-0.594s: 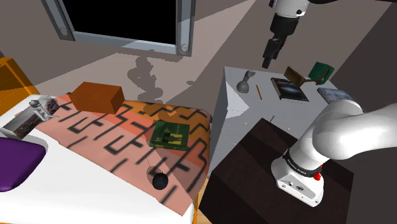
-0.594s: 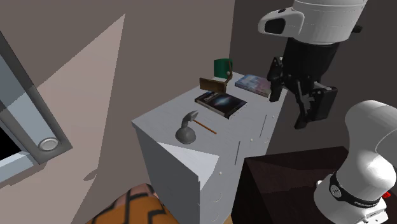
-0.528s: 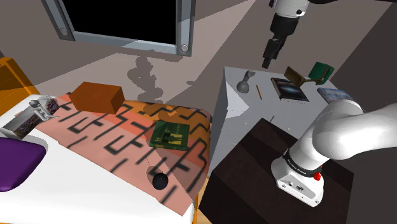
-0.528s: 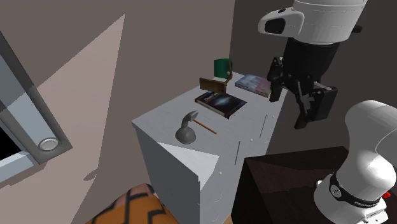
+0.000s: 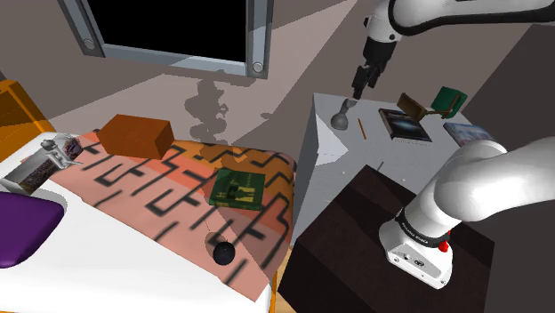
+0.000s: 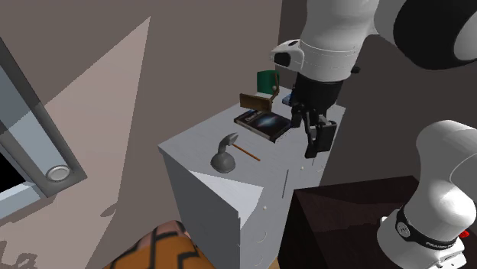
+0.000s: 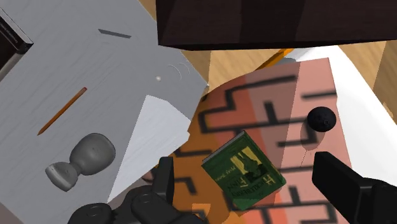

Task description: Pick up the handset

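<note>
The handset (image 5: 342, 114) is a small grey piece with a rounded base, lying on the grey cabinet top (image 5: 354, 148) near its corner. In the second exterior view the handset (image 6: 225, 153) rests beside an orange pencil (image 6: 246, 150). My black gripper (image 5: 360, 84) hangs in the air above it, a little toward the shoulder view's right. The gripper (image 6: 313, 142) is open and holds nothing. In the wrist view the handset (image 7: 81, 159) lies off to one side of the gripper (image 7: 254, 191), outside its fingers (image 7: 167, 181).
A dark book (image 5: 405, 124), a brown box (image 5: 412, 106), a green mug (image 5: 447, 100) and another book (image 5: 467, 133) share the cabinet top. Beside the cabinet a patterned bed carries a green book (image 5: 237, 188), a black ball (image 5: 222, 252) and an orange-brown box (image 5: 135, 136). The dark stand (image 5: 356, 240) is below.
The arm has swung toward the shoulder view's left and dropped somewhat, bringing the gripper from over the books to near the handset. Its fingers stay apart.
</note>
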`<state>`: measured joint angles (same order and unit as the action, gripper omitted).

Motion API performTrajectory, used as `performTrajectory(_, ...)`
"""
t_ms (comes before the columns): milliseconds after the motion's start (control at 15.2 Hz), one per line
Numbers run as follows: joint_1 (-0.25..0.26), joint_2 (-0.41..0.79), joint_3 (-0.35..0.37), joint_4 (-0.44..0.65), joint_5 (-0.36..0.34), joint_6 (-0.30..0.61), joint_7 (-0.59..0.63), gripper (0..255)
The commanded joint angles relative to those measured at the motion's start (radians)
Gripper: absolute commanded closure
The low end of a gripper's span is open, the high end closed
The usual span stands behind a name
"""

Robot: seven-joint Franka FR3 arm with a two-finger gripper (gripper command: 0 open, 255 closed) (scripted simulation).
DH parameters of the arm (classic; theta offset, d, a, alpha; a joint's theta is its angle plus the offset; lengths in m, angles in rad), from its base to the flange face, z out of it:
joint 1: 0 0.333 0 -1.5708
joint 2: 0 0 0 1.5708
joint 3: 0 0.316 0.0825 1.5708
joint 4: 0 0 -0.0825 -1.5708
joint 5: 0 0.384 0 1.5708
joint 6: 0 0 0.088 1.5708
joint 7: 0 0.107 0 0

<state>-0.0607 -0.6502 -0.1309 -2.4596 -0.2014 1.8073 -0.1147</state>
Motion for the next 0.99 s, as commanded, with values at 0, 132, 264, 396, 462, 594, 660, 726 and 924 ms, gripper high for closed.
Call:
performTrajectory(0,-0.021,0.045,-0.020,-0.010,-0.027,0.069,0.007,0)
performTrajectory(132,-0.040,0.097,-0.038,-0.010,-0.050,0.133,0.017,0)
performTrajectory(264,-0.058,0.153,-0.056,-0.004,-0.072,0.197,0.028,0)
performTrajectory(396,-0.076,0.211,-0.074,0.006,-0.093,0.258,0.039,0)
performTrajectory(462,-0.085,0.241,-0.084,0.013,-0.103,0.287,0.045,0)
performTrajectory(594,-0.103,0.302,-0.102,0.030,-0.121,0.345,0.056,0)
performTrajectory(660,-0.111,0.334,-0.111,0.041,-0.129,0.372,0.062,0)
performTrajectory(726,-0.119,0.365,-0.120,0.052,-0.136,0.399,0.068,0)
performTrajectory(924,-0.143,0.461,-0.147,0.094,-0.153,0.475,0.084,0)
